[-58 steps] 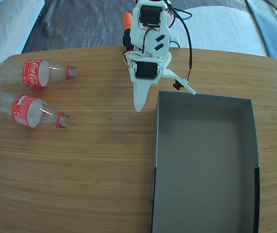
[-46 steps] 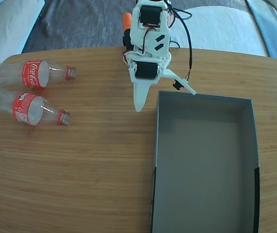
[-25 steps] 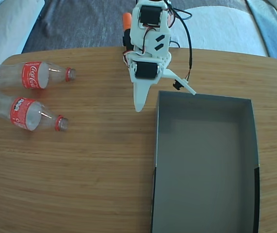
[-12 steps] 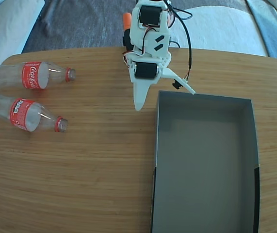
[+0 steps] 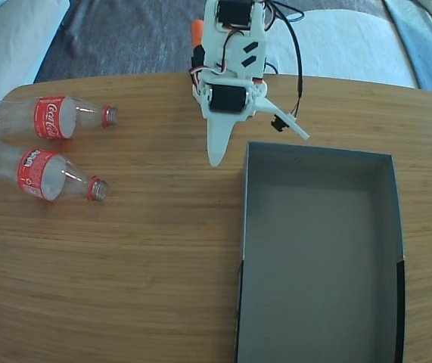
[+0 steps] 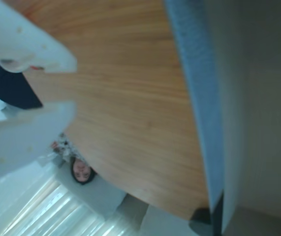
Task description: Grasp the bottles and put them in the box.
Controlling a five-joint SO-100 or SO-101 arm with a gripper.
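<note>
1. The gripper (image 5: 257, 147) hangs at the table's (image 5: 163, 265) twelve o'clock side in the fixed view, with its fingers spread wide: one long white finger (image 5: 217, 147) points toward six o'clock, the thinner one juts toward four o'clock over the box's far corner. It pinches nothing.

2. In the wrist view the gripper (image 6: 61, 83) enters from the nine o'clock edge as two pale blurred fingers with a gap between them and wood, a dark object, the floor and a person's face behind.

3. Both bottles lie on their sides at the table's nine o'clock edge, caps pointing toward three o'clock. The upper bottle (image 5: 49, 117) sits at about ten o'clock from the table's middle; the lower bottle (image 5: 41, 172) lies just beside it, a little tilted. I cannot tell whether the two touch.

4. Lying flat with necks toward the arm, they look easiest to take across the body or neck; I judge that the open spread suits such a reach.

5. The box (image 5: 318, 162) fills the four o'clock quarter, its open top up and its long side running from twelve to six. It is empty: only grey floor shows. In the wrist view the box (image 6: 199, 98) shows as a grey wall along the three o'clock side.

6. The gripper stands well apart from the bottles, so no grasp has begun.
</note>
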